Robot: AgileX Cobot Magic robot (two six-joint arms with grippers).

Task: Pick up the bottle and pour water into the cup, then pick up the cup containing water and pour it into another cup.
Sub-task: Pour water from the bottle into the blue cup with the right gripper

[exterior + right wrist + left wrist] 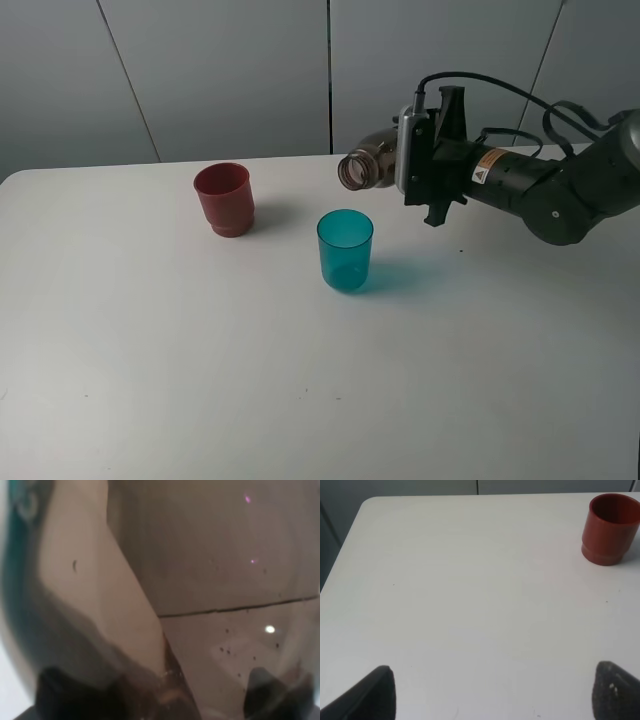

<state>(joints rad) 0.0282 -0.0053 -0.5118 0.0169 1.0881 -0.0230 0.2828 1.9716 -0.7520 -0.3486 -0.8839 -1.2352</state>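
Item: bottle (372, 163), smoky grey-brown, uncapped, carried in the air above the desk (150, 380). Holder: my right pincer (412, 160), clamped narrow across the bottle's body; in the right wrist view the bottle (200, 580) fills almost the whole picture, but the jaw tips still show at the bottom. Long axis: close to level, running roughly along the 3-to-9 line of the high view, base at my wrist, open mouth at about 8 o'clock and partly toward the camera, its ring plainly visible. No stream shows at the mouth. Item: teal cup (345, 250), upright on the desk, lying at about 7 o'clock from my right pincer and near 6 o'clock from the bottle's mouth, apart from it; whether the mouth stands truly over the rim I cannot tell from this height. I judge the pour depends on that one line-up: mouth over rim, then neck tipped down. Item: red cup (224, 198), upright, toward 9 o'clock from the bottle's mouth, well apart from the teal cup. Item: left pincer (492, 692), jaws wide, holding nothing, over bare desk; the red cup (610, 527) is well apart from it. My right arm is the nearer one to the teal cup.
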